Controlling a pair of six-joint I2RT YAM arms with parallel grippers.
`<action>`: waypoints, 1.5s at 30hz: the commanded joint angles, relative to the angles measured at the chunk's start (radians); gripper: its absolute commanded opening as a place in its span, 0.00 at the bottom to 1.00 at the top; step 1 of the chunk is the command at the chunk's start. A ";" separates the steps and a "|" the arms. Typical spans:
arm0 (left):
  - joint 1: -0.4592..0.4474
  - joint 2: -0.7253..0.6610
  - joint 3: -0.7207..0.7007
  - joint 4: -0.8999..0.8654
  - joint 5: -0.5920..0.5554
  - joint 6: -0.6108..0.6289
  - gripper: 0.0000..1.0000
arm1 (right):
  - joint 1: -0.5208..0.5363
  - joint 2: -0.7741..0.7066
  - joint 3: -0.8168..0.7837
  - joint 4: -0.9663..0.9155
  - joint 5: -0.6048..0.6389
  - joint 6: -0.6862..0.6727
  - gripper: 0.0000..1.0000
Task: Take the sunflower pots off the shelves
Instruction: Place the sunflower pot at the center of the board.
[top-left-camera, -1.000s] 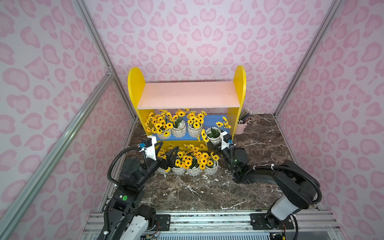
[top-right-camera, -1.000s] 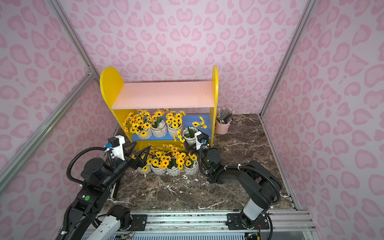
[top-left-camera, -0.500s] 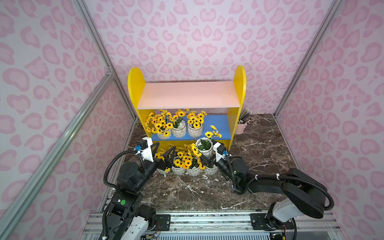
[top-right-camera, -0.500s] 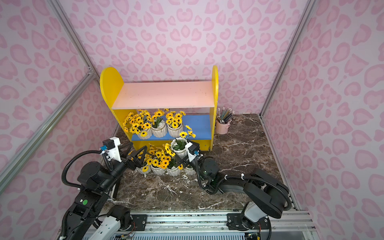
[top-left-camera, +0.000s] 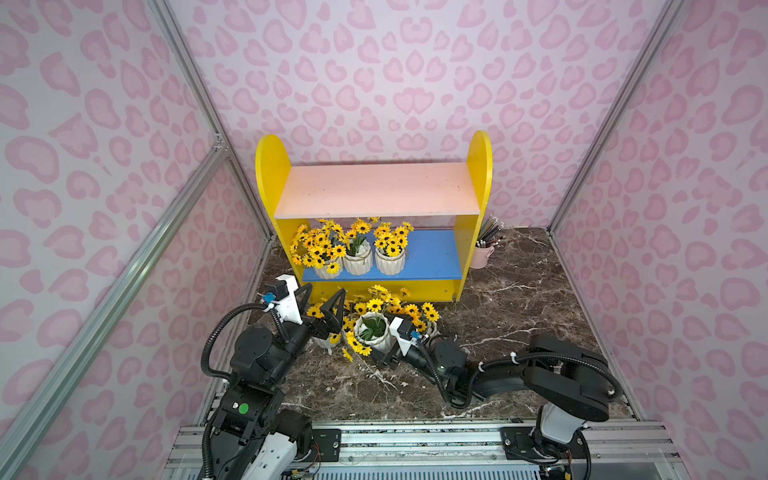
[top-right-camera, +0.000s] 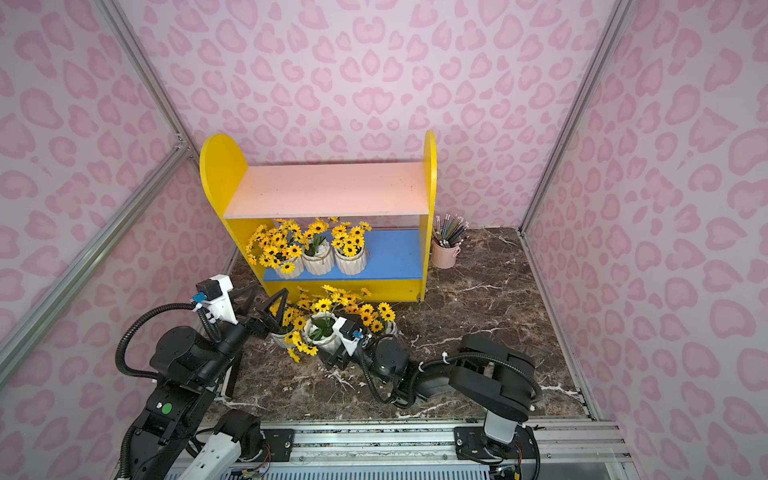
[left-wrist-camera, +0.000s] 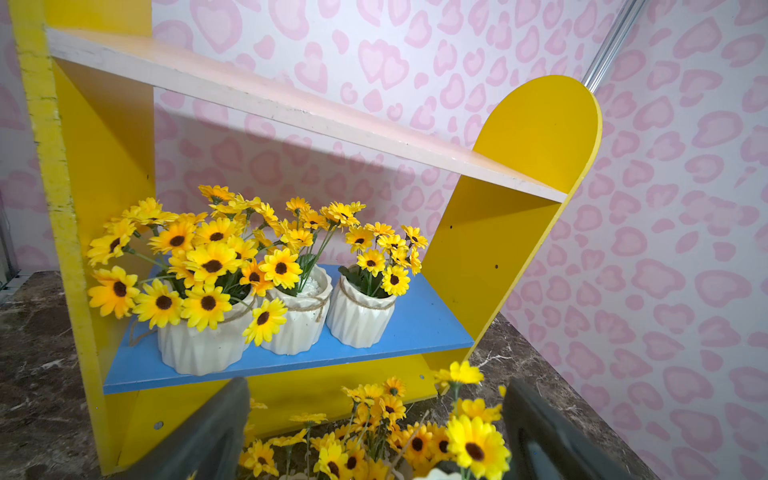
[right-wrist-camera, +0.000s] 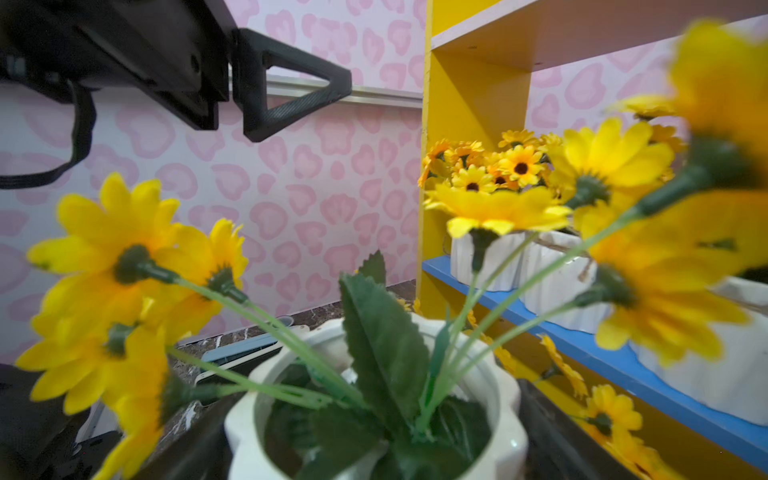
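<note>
Sunflower pot roughly upright in right hand, mouth up

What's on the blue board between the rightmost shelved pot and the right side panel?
Nothing. The blue board is bare from the rightmost shelved pot to the right side panel, in both top views.

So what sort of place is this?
Probably a staged robot test booth, not a real room: pink heart-print panels in aluminium framing, two arms mounted on a metal rail, a toy-like yellow shelf.
</note>
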 joint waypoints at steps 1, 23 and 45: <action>0.000 -0.015 -0.007 -0.007 -0.024 0.007 0.97 | 0.027 0.058 0.030 0.190 -0.020 0.027 0.00; 0.000 -0.053 -0.024 -0.024 -0.063 0.026 0.97 | 0.109 0.422 0.291 0.131 -0.185 0.109 0.00; 0.000 -0.054 -0.036 -0.012 -0.071 0.037 0.97 | 0.081 0.664 0.455 0.099 -0.215 0.133 0.00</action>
